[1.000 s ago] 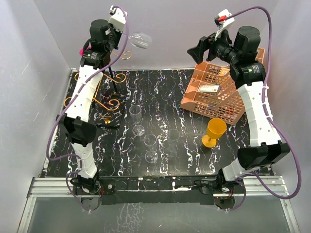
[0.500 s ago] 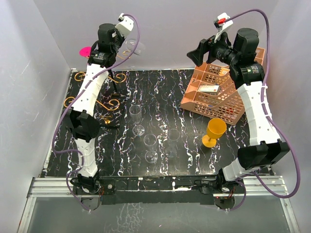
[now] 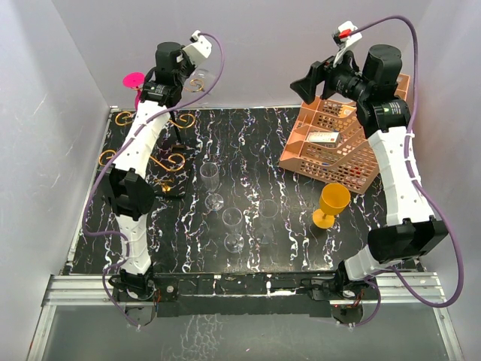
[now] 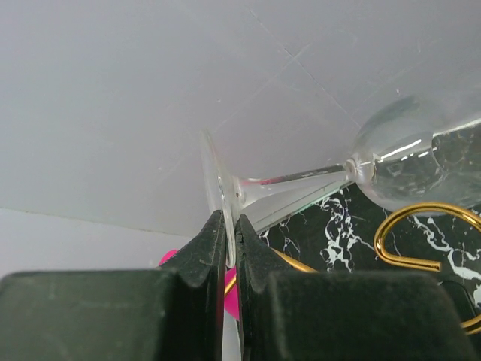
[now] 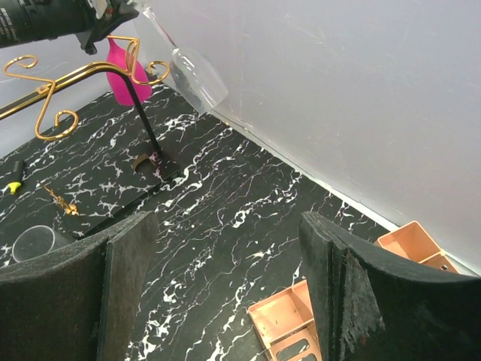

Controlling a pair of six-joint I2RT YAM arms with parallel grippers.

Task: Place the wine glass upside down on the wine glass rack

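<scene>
At the far left corner of the worktop (image 3: pixel 248 143), the left hand (image 4: pixel 229 233) is clamped edge-on upon the round foot of the wine glass (image 4: pixel 409 162). The glass is held aloft and roughly horizontal, stem pointing away from the fingers, bowl close to the back wall. It is not yet hung on the wine glass rack (image 5: pixel 75 75).

Surroundings and obstructions:
- A curled gold scroll end (image 4: pixel 421 233) of the rack lies just below the bowl.
- The rack's dark post (image 5: pixel 146 128) stands under the glass, on a dark base.
- A magenta glass (image 3: pixel 133 79) sits at the rack's far left arm, its round foot facing upward.
- Three clear glasses (image 3: pixel 210 184) stand upright mid-worktop, well apart from the rack.
- A yellow goblet (image 3: pixel 331 203) stands just in front of the orange perforated tray rack (image 3: pixel 338 147) on the right.

The right hand (image 5: pixel 225 278) hangs high above the tray rack with its jaws wide apart and nothing between them.

Change against the earlier frames: the left wrist has moved slightly down over the rack, carrying the bowl from open space right of the arm to a position near the scroll ends. The magenta glass, formerly mostly hidden by the arm, is now exposed. The right arm and the standing glasses are essentially unmoved.
</scene>
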